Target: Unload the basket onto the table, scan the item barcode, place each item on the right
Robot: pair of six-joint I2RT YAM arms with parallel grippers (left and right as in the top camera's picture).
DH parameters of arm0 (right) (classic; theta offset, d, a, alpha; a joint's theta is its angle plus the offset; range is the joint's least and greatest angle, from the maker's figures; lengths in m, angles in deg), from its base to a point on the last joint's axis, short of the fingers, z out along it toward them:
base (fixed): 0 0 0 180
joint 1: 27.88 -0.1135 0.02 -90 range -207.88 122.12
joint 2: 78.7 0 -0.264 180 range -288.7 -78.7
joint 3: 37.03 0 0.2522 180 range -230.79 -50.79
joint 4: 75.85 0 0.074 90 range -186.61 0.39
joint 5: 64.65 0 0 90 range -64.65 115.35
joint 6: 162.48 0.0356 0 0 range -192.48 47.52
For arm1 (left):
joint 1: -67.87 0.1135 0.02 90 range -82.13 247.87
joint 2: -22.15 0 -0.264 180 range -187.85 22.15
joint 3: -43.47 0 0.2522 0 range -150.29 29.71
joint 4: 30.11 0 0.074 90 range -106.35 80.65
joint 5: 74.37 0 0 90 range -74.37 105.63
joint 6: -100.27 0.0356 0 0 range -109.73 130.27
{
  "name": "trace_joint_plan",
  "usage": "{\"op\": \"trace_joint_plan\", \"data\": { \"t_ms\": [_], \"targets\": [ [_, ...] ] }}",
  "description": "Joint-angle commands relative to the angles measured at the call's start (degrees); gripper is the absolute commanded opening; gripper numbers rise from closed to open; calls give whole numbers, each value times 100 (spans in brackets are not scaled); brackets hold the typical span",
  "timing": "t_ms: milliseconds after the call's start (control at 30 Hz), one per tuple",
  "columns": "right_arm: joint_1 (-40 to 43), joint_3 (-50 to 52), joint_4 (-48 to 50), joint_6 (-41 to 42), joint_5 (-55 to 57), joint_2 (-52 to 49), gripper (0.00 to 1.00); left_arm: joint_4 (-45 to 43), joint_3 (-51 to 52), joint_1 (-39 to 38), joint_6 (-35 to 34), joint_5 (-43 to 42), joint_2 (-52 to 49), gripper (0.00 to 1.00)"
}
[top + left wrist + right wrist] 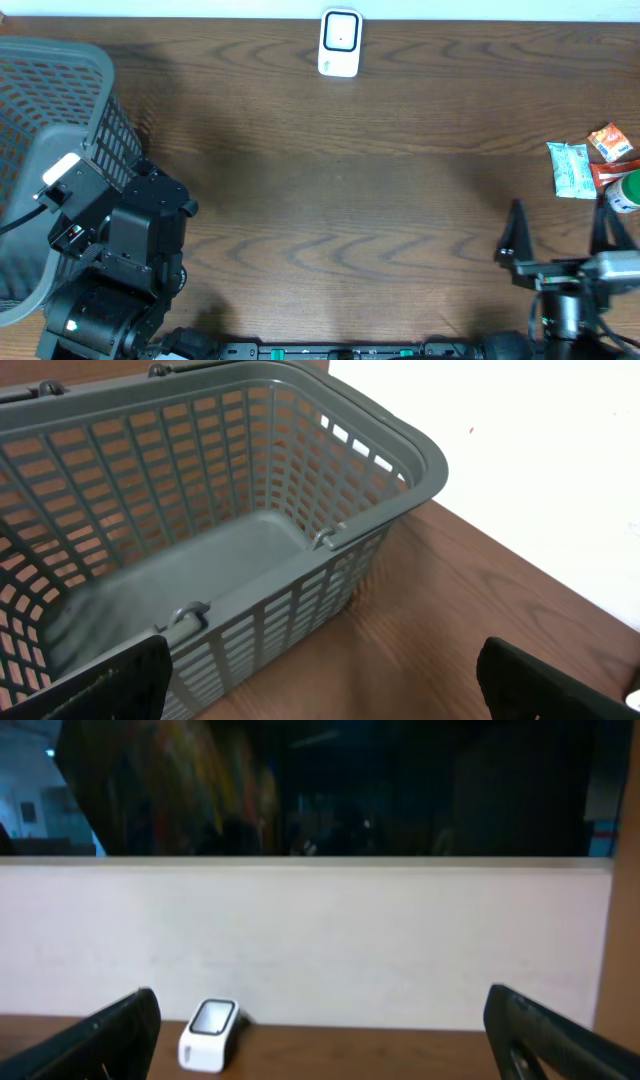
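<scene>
Dark wood-grain surface (350, 200). Far edge, centre: small white scanner (340, 43), standing. Left side: grey mesh basket (105, 110). Right edge: pale packet (571, 168) lying flat, orange packet (610, 142) just beyond it, green-and-white round thing (627, 190) beside them, partly cut off.

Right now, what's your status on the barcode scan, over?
Left fingers open, empty, beside basket. Right fingers open, empty. Packets at right edge, scanner far side. Nothing between them.

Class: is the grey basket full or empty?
Empty, as far as can be seen: in the left wrist view the basket shows a bare grey floor with no items inside.
</scene>
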Motion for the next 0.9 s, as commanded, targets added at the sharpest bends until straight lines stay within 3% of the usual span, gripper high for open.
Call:
{"op": "trace_joint_plan", "data": {
  "t_ms": [0,500,767,867],
  "targets": [
    [61,636,208,-48,-127,647,99,15,-87,28,-28,50,2,98],
    [654,2004,326,-444,-308,651,99,15,-87,28,-28,50,2,98],
    [651,3198,1690,-468,-310,656,99,15,-87,28,-28,50,2,98],
    [651,3403,1781,-448,-264,656,99,15,-87,28,-28,50,2,98]
  ]
}}
